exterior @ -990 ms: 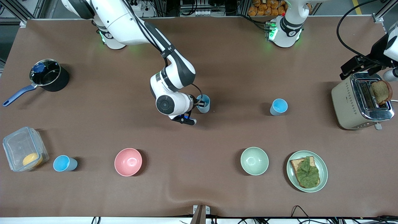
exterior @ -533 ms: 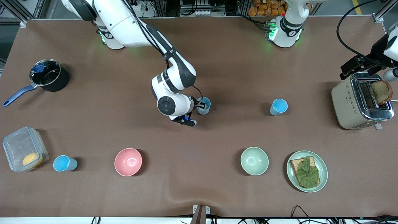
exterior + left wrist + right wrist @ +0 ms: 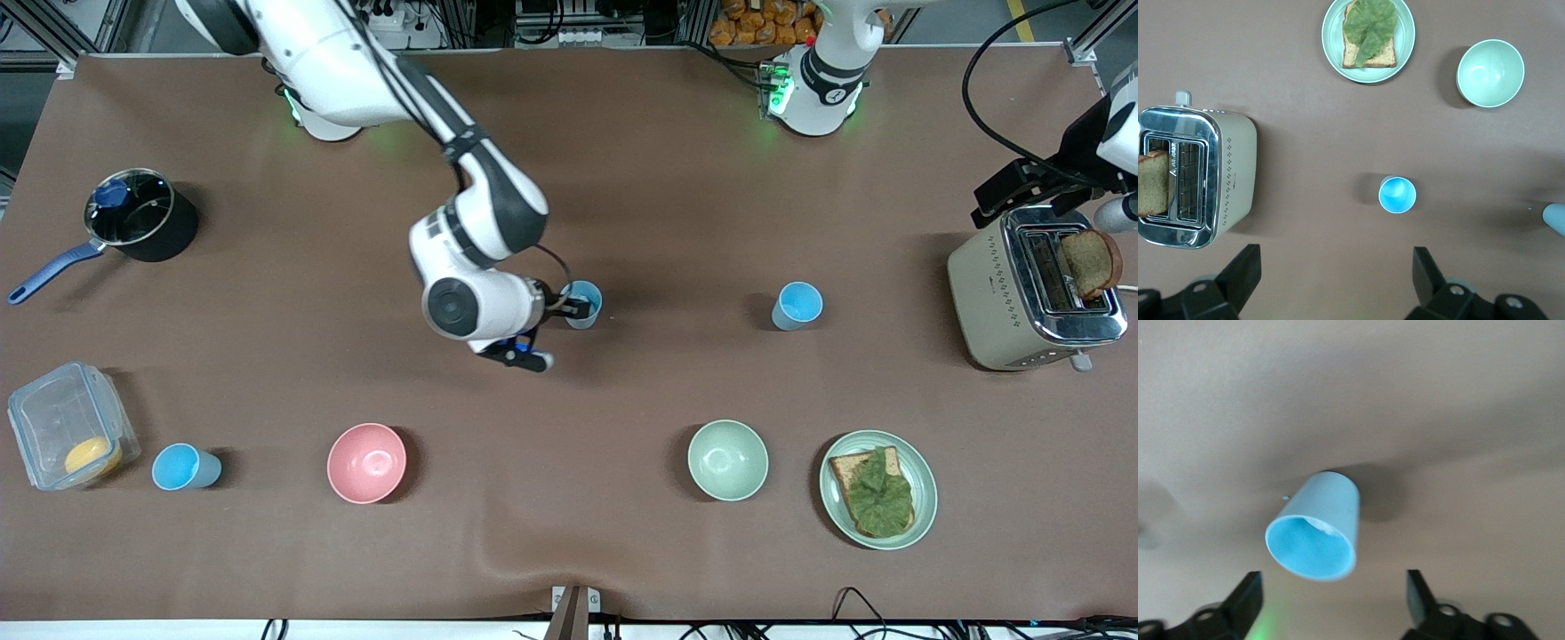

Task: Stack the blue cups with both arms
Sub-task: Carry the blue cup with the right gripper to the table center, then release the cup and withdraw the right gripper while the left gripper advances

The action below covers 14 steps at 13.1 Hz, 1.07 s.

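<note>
We see the right arm reaching from its base down to mid-surface, elbow bent, its wrist low beside a blue cup (image 3: 584,304). The right tool (image 3: 1335,600) is released: in the right wrist view its two fingers (image 3: 1245,600) stand wide apart with the cup (image 3: 1317,528) between and ahead of them, touching neither. That cup stands upright on the surface (image 3: 622,178), a whitish patch showing inside it.

The left arm waits high at its own end of the surface, above the toaster (image 3: 1031,293). Its left tool (image 3: 1338,283) is spread wide and carries nothing, as the left wrist view shows, looking down on a second blue cup (image 3: 797,305) that stands upright, well apart from the first, toward the left arm's end.

A third blue cup (image 3: 184,467) stands near the front camera, just beside a clear lidded box (image 3: 67,436). Between it and the plate of toast with a leaf (image 3: 878,489) sit a pink bowl (image 3: 366,462) and a green bowl (image 3: 727,460). A black saucepan (image 3: 138,218) sits toward the right arm's end. Nothing lies between the two central cups.
</note>
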### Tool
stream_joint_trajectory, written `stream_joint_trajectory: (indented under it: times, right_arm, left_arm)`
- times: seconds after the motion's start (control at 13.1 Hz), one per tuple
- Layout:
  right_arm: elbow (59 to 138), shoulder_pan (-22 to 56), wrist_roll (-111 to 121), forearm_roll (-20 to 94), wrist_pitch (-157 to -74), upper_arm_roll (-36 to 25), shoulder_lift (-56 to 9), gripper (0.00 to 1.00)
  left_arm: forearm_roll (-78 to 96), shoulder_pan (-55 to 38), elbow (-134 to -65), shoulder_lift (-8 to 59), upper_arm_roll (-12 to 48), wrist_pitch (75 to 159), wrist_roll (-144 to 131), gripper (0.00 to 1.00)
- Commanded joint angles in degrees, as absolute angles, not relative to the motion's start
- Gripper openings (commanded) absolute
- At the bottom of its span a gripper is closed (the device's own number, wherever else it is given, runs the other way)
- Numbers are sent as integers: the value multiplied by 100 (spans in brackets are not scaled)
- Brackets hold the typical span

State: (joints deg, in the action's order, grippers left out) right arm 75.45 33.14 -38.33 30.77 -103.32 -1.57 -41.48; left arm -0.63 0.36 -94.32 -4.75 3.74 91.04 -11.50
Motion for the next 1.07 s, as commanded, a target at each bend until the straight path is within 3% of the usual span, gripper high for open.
stream_joint_trajectory:
  times: [0.0, 0.15, 0.61, 0.99]
  right_arm:
    - [7173, 2463, -3788, 3138, -9162, -79, -3991, 100]
    - [7189, 2024, -3422, 2649, -9018, -88, -3641, 100]
    - [7207, 1108, -2183, 952, -8307, -79, -3410, 100]
    - [7207, 484, -1276, 538, -8060, -79, -3261, 100]
  left_arm:
    - [26, 53, -9396, -545, 439, 9149, -1266, 100]
    - [9, 35, -9230, -388, 439, 9202, -1266, 100]
    - [-34, -61, -9035, 8, 605, 9325, -1238, 100]
    - [0, -27, -9044, 149, 668, 9378, -1213, 100]
